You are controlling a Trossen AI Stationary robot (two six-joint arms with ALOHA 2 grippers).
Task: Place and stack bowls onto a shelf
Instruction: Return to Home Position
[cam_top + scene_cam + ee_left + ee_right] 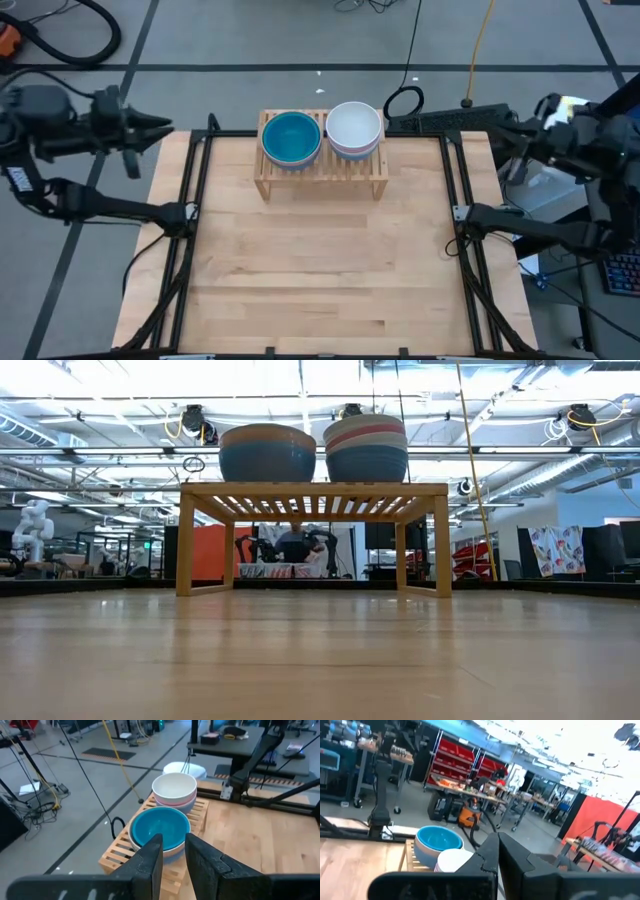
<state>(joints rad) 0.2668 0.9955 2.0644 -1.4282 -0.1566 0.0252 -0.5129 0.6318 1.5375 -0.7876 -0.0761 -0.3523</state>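
Observation:
The shelf stands on its short legs at the middle of the table's far edge. Two stacks of bowls rest on its slatted top. The left stack has a teal-blue bowl uppermost; the right stack has a white one. The low view shows both stacks on the shelf. My left gripper hangs open and empty beyond the table's far left corner, pointing at the shelf. My right gripper is shut and empty beyond the far right corner.
Black frame rails run along the table's left and right sides. The bare wooden tabletop stretches from the shelf to the near edge. Cables lie on the floor behind the shelf.

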